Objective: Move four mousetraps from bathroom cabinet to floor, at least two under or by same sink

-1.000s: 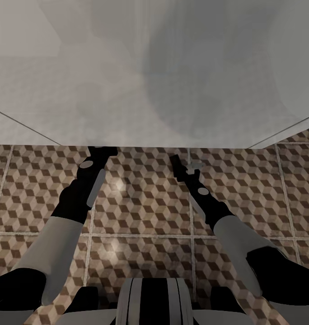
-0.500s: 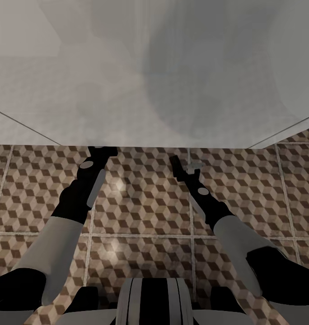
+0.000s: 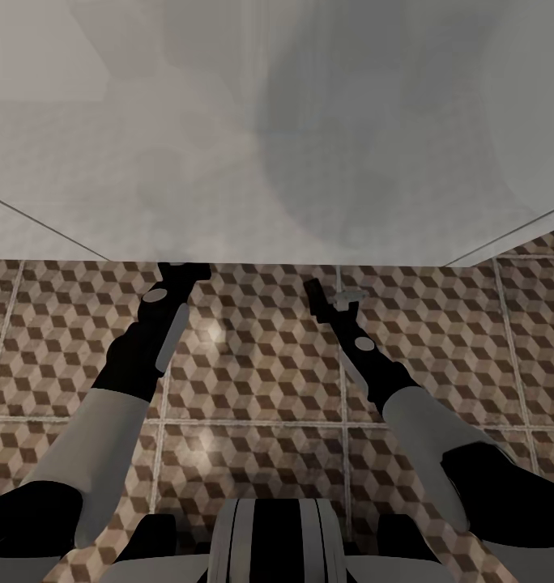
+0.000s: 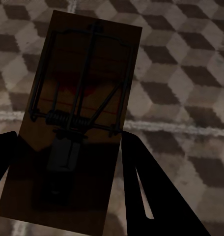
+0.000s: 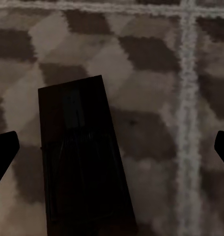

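Left gripper (image 4: 68, 196) clamps a flat tan wooden mousetrap (image 4: 77, 123) above the cube-patterned tiled floor (image 3: 253, 380). Right gripper (image 5: 112, 152) spreads wide around another dark wooden mousetrap (image 5: 82, 162) over that floor.

Matt wood, dark wire, glossy tile

The mousetrap (image 4: 75, 123) between the left gripper's (image 4: 68, 196) jaws is a matt brown wooden board with dark metal wire and a coiled spring. A second mousetrap (image 5: 82, 167) looks dark and dull. The bathroom floor (image 3: 253, 364) tiles carry soft glossy highlights and pale, rougher grout.
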Controlling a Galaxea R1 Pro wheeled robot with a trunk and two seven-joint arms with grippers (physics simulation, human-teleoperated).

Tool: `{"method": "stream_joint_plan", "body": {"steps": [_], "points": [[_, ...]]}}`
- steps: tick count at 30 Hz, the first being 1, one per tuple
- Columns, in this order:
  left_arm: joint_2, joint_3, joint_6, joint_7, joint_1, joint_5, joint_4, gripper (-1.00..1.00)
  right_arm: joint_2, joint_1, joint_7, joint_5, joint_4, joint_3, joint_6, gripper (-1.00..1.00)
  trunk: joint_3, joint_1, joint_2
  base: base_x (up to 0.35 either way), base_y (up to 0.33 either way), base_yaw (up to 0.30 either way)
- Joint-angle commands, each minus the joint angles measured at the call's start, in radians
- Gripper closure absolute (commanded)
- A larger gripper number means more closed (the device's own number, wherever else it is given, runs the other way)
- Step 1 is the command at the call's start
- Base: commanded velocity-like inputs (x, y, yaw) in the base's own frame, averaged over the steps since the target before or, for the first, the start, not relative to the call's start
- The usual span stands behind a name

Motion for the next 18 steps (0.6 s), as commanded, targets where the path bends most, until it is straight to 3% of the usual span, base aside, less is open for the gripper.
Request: {"method": "stream_joint_plan", "body": {"steps": [1,18], "points": [[0.001,-0.003,0.005,0.009,-0.001,0.007,-0.002,1.00,-0.001,-0.001,-0.005,-0.010,0.001,0.008,-0.005,-1.00,0.000,0.000,0.000,0.000,0.000,0.000],[0.001,-0.003,0.005,0.009,0.000,0.007,-0.005,1.00,-0.001,-0.001,-0.005,-0.010,0.001,0.008,0.007,-1.00,0.000,0.000,0.000,0.000,0.000,0.000]]}}
